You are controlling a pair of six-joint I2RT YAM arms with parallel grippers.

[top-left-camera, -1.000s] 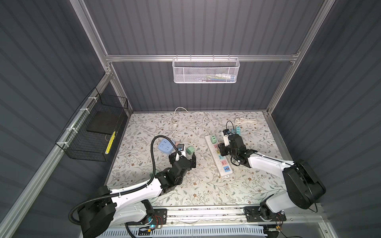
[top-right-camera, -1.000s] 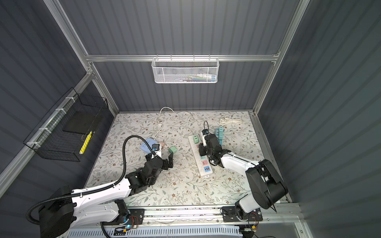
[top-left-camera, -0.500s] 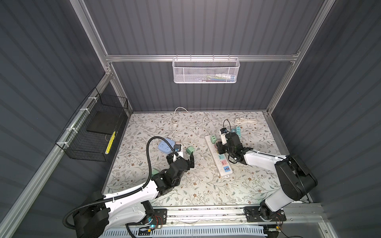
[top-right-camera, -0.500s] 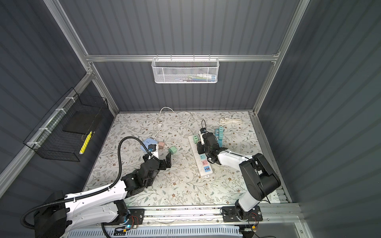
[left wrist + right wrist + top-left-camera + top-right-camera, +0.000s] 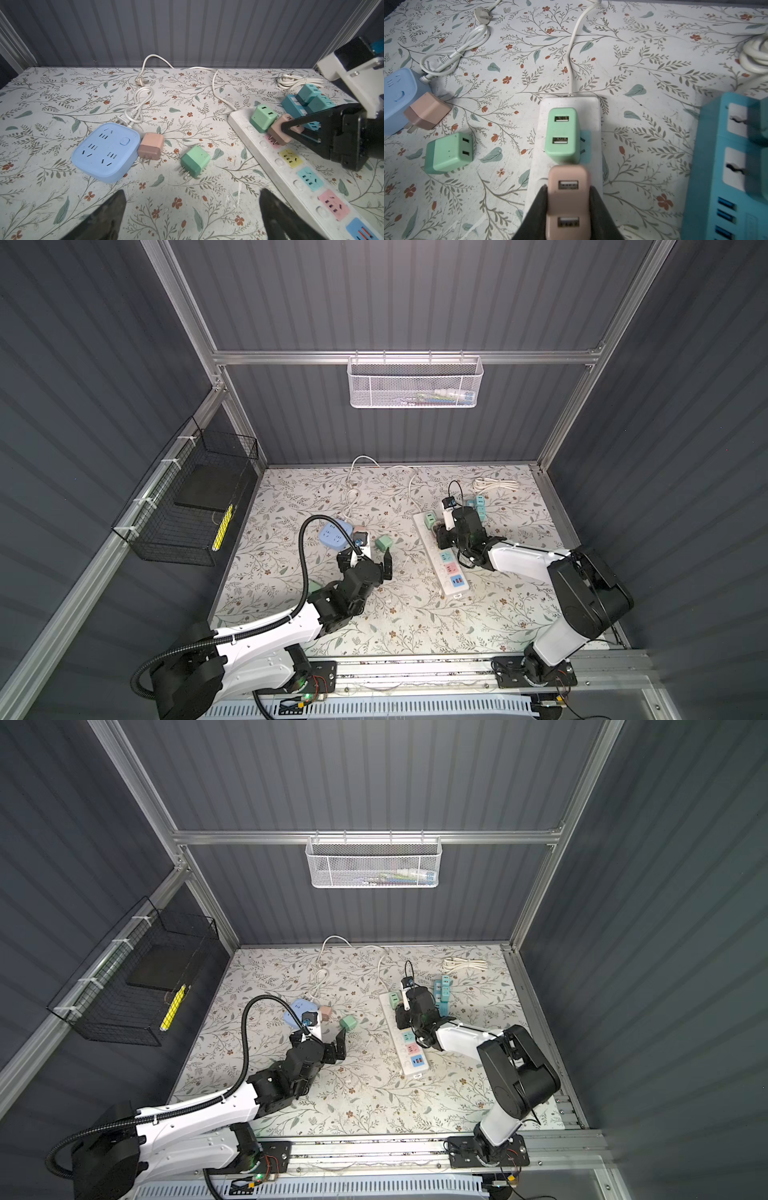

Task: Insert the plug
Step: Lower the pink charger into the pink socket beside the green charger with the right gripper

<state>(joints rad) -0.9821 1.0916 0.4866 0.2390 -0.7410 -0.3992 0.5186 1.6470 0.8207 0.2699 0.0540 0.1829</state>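
Observation:
My right gripper (image 5: 568,190) is shut on a pink plug (image 5: 568,207) and holds it upright over the white power strip (image 5: 592,108). In the left wrist view the pink plug (image 5: 279,133) has its prongs just above the strip's pink socket (image 5: 272,143), next to a green plug (image 5: 262,120) that sits in the strip's end socket. In a top view the right gripper (image 5: 441,533) is over the far part of the strip (image 5: 454,592). My left gripper (image 5: 365,562) stands open and empty over the mat, left of the strip.
A loose green plug (image 5: 194,161), a loose pink plug (image 5: 150,145) and a blue square socket block (image 5: 106,150) lie ahead of the left gripper. A teal socket block (image 5: 724,166) with teal plugs stands right of the strip. White cords (image 5: 496,484) lie at the back.
The right gripper has shifted a little leftward over the strip, with the pink plug still in it. The left arm has drawn slightly back and stays open.

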